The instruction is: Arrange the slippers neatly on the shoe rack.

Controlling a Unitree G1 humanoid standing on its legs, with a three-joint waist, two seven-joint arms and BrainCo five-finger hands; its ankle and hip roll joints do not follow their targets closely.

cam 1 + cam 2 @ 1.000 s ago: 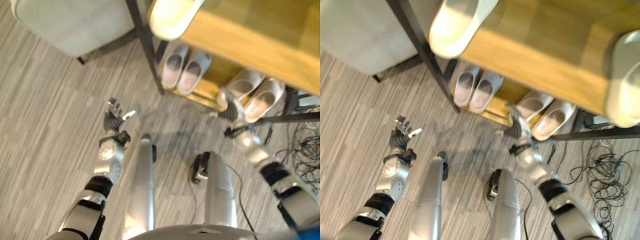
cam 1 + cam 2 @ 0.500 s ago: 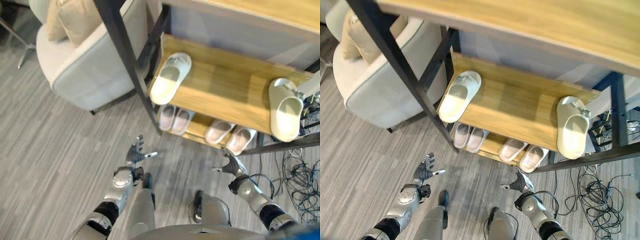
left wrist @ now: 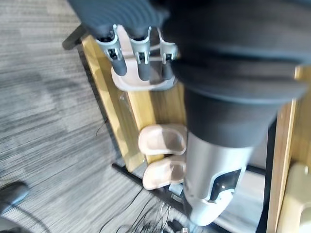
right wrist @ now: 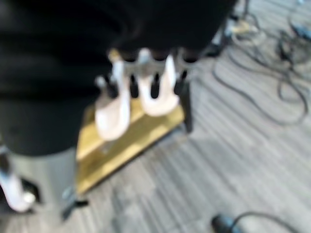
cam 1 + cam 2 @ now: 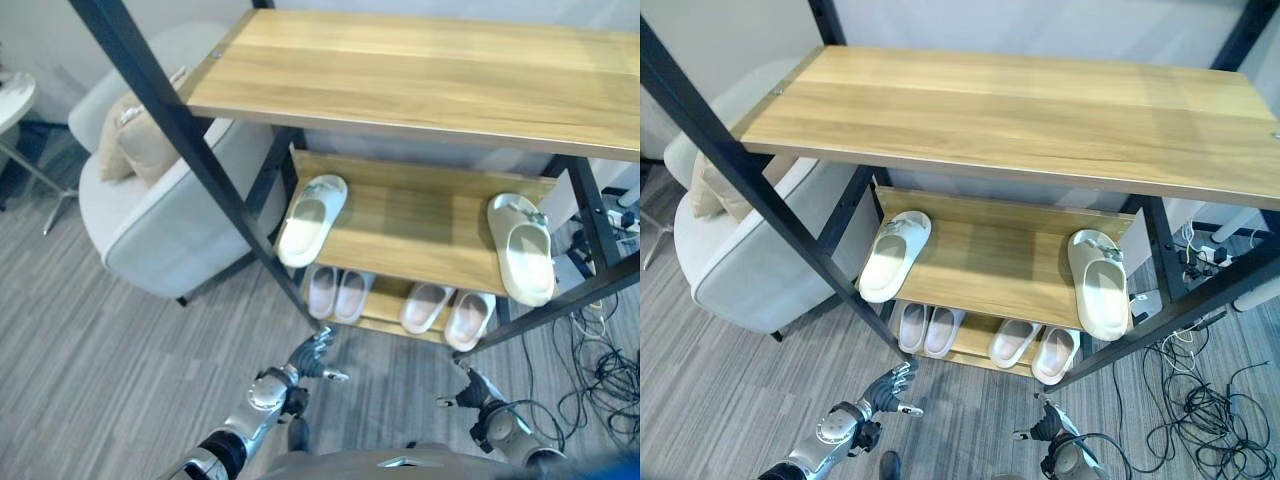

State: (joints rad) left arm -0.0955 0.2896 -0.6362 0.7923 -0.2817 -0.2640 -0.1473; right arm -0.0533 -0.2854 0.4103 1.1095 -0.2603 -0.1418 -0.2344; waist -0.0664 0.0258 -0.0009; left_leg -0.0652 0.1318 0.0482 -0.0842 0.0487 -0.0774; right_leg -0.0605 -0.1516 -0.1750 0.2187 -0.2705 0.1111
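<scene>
Two cream slippers (image 5: 312,207) lie apart on the shoe rack (image 5: 420,225), beyond both empty, loosely spread hands (image 5: 310,357).

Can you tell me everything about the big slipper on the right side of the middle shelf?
The cream slipper is an open-toed slide, smooth and rubbery-looking, with a wide strap carrying a small decoration. It lies flat, sole down, alone at the right end of the wooden middle shelf, toe towards the back and its heel by the front edge. Nothing else touches it. Its matching slipper lies far off at the left end.
</scene>
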